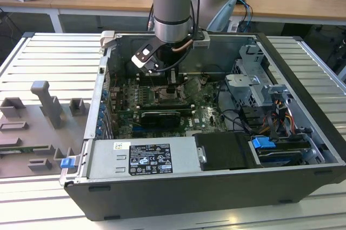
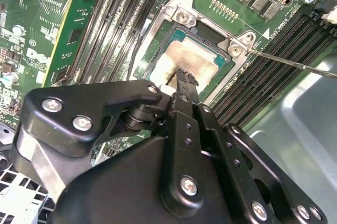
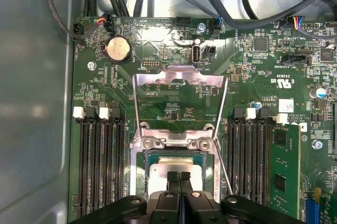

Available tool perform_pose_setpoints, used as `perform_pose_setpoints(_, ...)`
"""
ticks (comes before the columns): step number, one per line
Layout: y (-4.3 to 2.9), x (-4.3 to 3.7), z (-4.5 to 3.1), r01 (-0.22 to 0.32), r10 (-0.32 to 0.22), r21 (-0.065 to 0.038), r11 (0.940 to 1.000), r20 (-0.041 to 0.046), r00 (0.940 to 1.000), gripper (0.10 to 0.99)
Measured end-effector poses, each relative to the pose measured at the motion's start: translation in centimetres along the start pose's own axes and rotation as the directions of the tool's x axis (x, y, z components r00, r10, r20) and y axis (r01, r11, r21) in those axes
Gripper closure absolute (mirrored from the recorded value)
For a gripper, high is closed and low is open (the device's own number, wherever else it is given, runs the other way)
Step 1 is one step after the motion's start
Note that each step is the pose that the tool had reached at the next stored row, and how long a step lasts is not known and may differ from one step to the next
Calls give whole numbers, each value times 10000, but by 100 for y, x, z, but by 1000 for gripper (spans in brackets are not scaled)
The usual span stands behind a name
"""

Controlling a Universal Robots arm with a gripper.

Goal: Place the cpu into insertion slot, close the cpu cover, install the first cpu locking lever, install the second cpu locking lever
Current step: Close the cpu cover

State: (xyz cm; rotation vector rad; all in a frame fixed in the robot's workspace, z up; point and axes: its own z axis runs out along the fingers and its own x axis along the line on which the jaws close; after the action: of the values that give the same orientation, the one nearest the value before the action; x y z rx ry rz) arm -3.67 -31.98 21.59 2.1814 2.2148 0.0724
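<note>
The cpu (image 3: 167, 167) lies flat inside the insertion slot (image 2: 239, 50), pale face up, so it looks seated rather than carried. The gripper (image 3: 179, 175) stands directly over the slot, clenched with nothing between its fingers, its tips at or just touching the chip's face near the slot's middle (actual contact is hard to judge). The cpu cover (image 3: 179, 78) is swung open and lies back over the board beyond the slot's hinge edge, its side rails running straight away from the slot and the gripper.

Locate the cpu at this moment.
In both wrist views the cpu lies in the insertion slot, between the two memory-slot banks, right under the hand.
</note>
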Motion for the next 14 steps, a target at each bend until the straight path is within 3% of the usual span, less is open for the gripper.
perform_pose_setpoints(7, 39, 0, -17, -1, 1, 28, 10000, -4, 10000, 980)
perform_pose_setpoints(14, 47, 1, -167, -1, 1, 28, 10000, -5, 10000, 980)
